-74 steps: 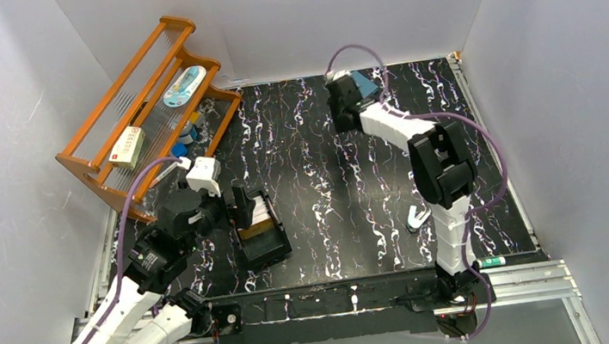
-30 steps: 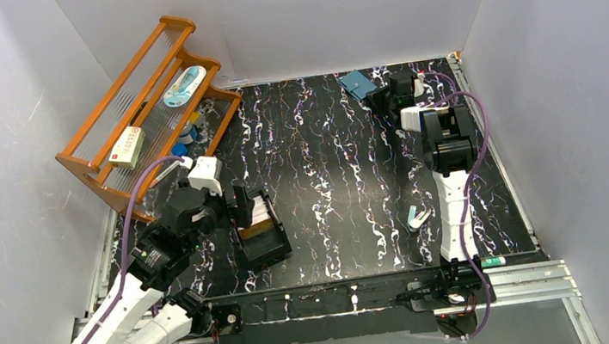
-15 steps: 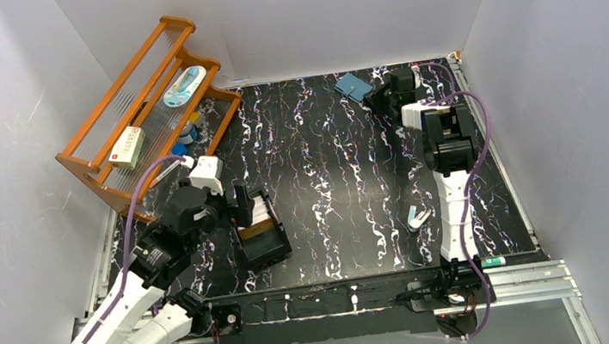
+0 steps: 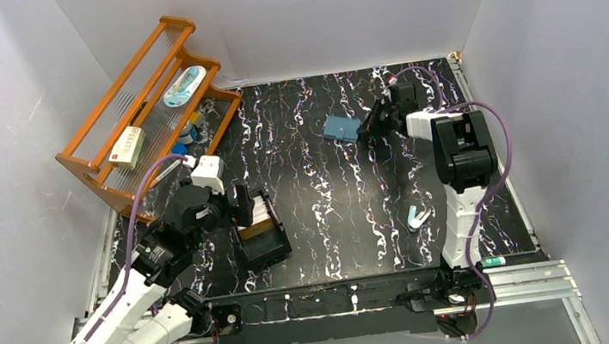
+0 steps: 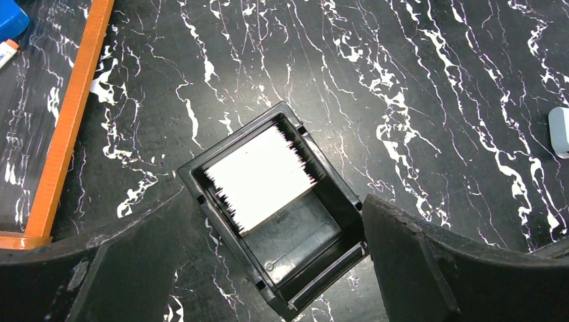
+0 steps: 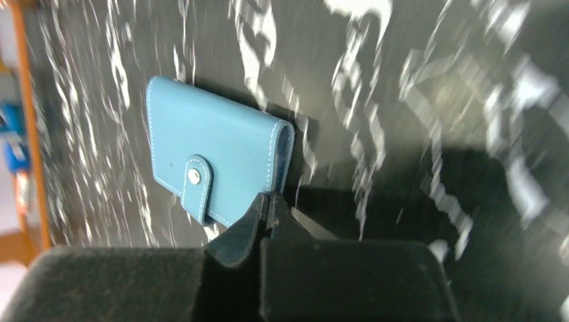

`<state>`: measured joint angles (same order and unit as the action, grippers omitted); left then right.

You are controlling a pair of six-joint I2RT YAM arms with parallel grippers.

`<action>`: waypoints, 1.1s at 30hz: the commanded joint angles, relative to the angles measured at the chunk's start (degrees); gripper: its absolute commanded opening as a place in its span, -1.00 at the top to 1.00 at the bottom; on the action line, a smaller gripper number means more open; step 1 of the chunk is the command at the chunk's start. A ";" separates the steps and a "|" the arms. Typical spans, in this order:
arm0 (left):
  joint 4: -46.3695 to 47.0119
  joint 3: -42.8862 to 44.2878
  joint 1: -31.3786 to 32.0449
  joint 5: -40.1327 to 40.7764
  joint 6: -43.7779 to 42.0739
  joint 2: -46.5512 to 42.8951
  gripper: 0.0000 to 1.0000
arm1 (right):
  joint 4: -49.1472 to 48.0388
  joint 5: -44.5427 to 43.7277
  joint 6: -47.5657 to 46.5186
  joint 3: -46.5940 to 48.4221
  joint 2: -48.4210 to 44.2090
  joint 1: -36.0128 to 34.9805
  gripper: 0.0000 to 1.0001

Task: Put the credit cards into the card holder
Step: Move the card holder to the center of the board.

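Observation:
The card holder (image 4: 341,126) is a teal-blue wallet, snapped closed, at the table's back middle. My right gripper (image 4: 371,118) is shut on its right edge. In the right wrist view the closed fingertips (image 6: 268,201) pinch the card holder (image 6: 215,157) near its fold, and the picture is blurred by motion. A whitish stack of credit cards (image 4: 260,209) leans inside a black open-topped box (image 4: 264,244) at the left. My left gripper (image 4: 238,205) hangs open over that box. In the left wrist view the credit cards (image 5: 258,176) fill the box's far half, and the open left gripper (image 5: 278,251) straddles the box (image 5: 302,245).
A wooden rack (image 4: 147,112) stands at the back left with a white-and-red box (image 4: 127,146) and small items on it. A white clip-like piece (image 4: 415,216) lies by the right arm. A green-tipped pen (image 4: 493,261) rests on the front rail.
The right gripper closed on the card holder at the back edge and has pulled it toward the table's middle, nearer and leftward. The left arm has barely moved.

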<state>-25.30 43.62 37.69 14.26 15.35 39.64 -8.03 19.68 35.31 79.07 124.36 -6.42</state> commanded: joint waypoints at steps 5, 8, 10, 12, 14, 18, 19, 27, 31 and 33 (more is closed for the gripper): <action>0.63 -0.29 0.14 2.11 -0.23 0.24 -0.97 | 28.29 -6.84 -20.55 -12.24 -11.12 -8.52 1.00; 0.34 0.02 0.19 1.28 -0.07 0.95 -0.97 | 35.76 -13.54 -25.24 -12.14 -13.19 -13.10 1.00; 0.27 0.25 0.19 1.58 0.16 1.46 -0.97 | 38.67 -15.55 -27.19 -12.45 -15.19 -15.72 1.00; 0.25 0.30 0.19 1.70 0.20 1.54 -0.97 | 40.15 -16.94 -28.21 -12.85 -17.41 -17.71 0.93; 0.27 0.31 0.19 1.60 0.16 1.21 -0.97 | 41.54 -17.96 -27.55 -12.42 -19.58 -18.31 0.86; 0.02 0.27 0.19 4.25 0.14 0.02 -0.97 | 46.92 -21.04 -20.34 -6.46 -23.89 -19.01 0.66; -0.28 0.31 0.19 5.55 0.34 -0.45 -0.97 | 46.81 -20.99 -18.62 -5.79 -25.81 -19.58 0.59; -0.23 -0.11 0.19 8.68 0.91 -4.69 -0.97 | 45.38 -31.44 -4.37 -5.93 -27.44 -29.59 0.22; -0.19 -0.02 0.19 8.39 0.83 -4.26 -0.97 | 41.92 -33.65 0.68 -6.85 -26.37 -32.48 0.22; -0.23 0.09 0.17 8.06 0.78 -3.98 -0.97 | 42.05 -35.51 1.19 -5.65 -25.08 -33.81 0.22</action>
<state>-25.78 43.62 37.69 21.04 16.08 35.33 35.81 -9.87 30.59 72.20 97.78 -38.79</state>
